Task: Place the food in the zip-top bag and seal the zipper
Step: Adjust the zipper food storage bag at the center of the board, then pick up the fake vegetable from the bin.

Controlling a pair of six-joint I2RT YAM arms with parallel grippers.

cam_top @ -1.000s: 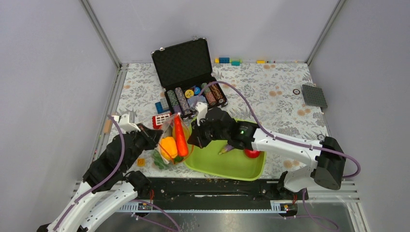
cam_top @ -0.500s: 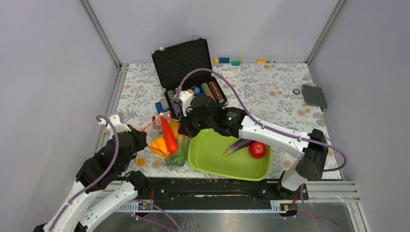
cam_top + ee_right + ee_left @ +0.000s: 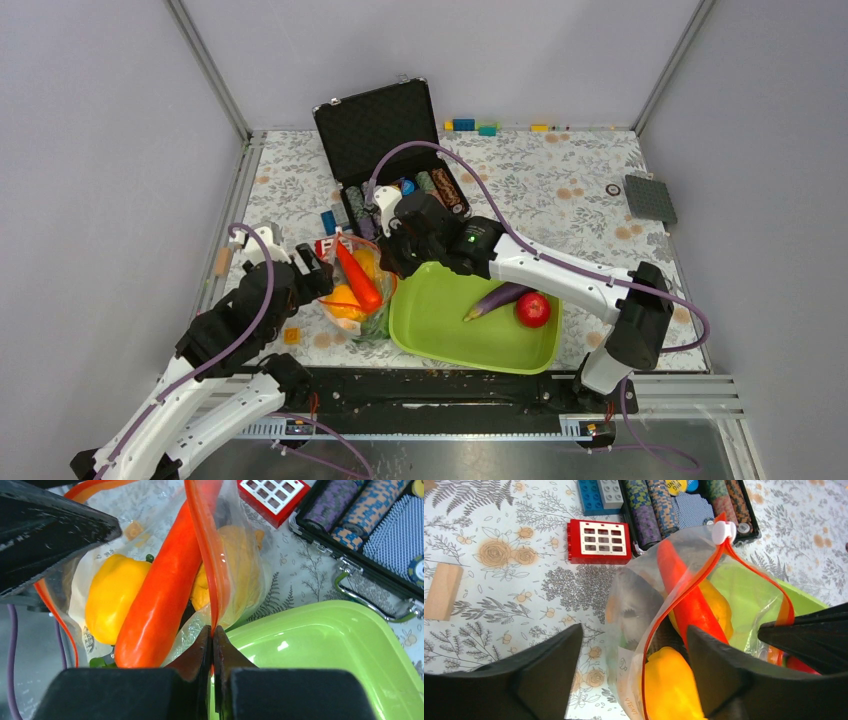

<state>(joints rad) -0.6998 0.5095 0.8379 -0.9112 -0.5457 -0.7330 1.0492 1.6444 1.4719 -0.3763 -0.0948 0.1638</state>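
The zip-top bag (image 3: pixel 624 605) stands toward the near-left corner of the worktop (image 3: pixel 560 180), against the left side of the tray (image 3: pixel 440 325), which lies midway along the near edge. In the bag the carrot (image 3: pixel 357 277) leans over the peppers (image 3: pixel 112 595). In the tray the eggplant (image 3: pixel 497 300) lies right of centre, with the apple (image 3: pixel 533 309) just to its right. Behind bag and tray an open case (image 3: pixel 380 125) holds the poker chips (image 3: pixel 649 510). A window brick (image 3: pixel 599 541) lies between case and bag. More bricks (image 3: pixel 475 126) line the far edge, a base plate (image 3: pixel 650 198) sits by the right edge, and a wooden block (image 3: pixel 443 591) by the left. The left hand (image 3: pixel 633 630) is over the bag's left side. The right hand (image 3: pixel 212 632) is at the bag's right, on the zipper (image 3: pixel 204 545).
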